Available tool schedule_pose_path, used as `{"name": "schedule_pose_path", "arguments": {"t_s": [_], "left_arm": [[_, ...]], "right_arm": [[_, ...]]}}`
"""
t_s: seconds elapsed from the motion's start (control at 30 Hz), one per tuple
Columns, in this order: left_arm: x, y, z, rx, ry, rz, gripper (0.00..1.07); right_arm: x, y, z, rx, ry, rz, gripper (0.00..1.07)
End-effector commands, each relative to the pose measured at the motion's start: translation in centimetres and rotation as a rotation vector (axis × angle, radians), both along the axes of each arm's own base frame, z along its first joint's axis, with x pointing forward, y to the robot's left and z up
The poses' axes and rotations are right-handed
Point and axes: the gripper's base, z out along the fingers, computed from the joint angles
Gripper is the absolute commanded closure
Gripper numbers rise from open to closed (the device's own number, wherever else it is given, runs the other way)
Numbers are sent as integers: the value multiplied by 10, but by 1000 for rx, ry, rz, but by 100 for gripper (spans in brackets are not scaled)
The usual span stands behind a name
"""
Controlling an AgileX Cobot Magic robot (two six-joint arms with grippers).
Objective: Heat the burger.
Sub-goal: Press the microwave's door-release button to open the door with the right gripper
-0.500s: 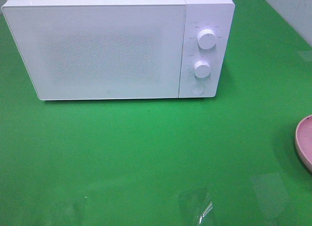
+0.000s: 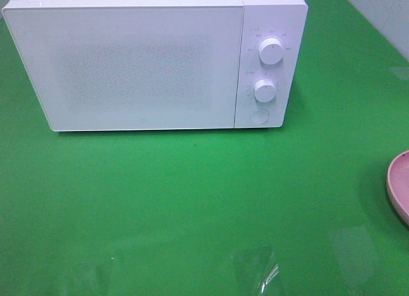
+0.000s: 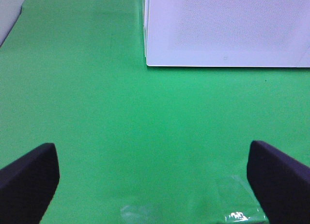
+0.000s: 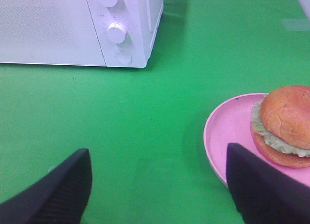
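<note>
Jaws stand spread wide on the left gripper [image 3: 154,185] with nothing between them, only bare green worktop [image 2: 192,194] below. The right gripper [image 4: 160,185] shows its jaws parted widely as well and holds nothing. The burger [image 4: 286,125] sits on the pink plate [image 4: 227,132] at the right side of the worktop, just beside the right gripper's outer finger and well apart from the microwave [image 2: 128,59]. In the high view only the plate's rim shows at the right edge, and the burger itself is out of frame. The microwave stands at the back of the worktop with its door shut, two knobs [image 2: 271,51] one above the other on its right panel, and a round button [image 2: 259,116] beneath them. By my reading the task is at its very start: nothing is grasped, the oven is closed, and the food is untouched. The next move most likely calls for getting the door open, probably by pressing that round button, though whether it is the door release cannot be told from here. The right arm looks better placed for it, since its wrist view faces the control panel. After that the burger, perhaps plate and all, would need lifting level and carrying across the open worktop into the cavity. A grip on the plate rim seems safer than squeezing the soft bun.
</note>
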Motion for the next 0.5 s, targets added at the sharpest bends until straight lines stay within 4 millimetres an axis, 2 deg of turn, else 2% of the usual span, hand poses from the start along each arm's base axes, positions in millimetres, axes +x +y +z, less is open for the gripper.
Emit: {"name": "schedule_pose_path", "arguments": {"t_s": [0.03, 0.3, 0.5], "left_arm": [[-3, 0, 0, -9, -29, -2, 9], [-3, 0, 0, -9, -29, -2, 9], [-3, 0, 0, -9, -29, -2, 9]], "right_arm": [[-4, 0, 0, 4, -32, -3, 35], [-4, 0, 20, 97, -126, -26, 35], [15, 1, 22, 85, -55, -33, 35]]}}
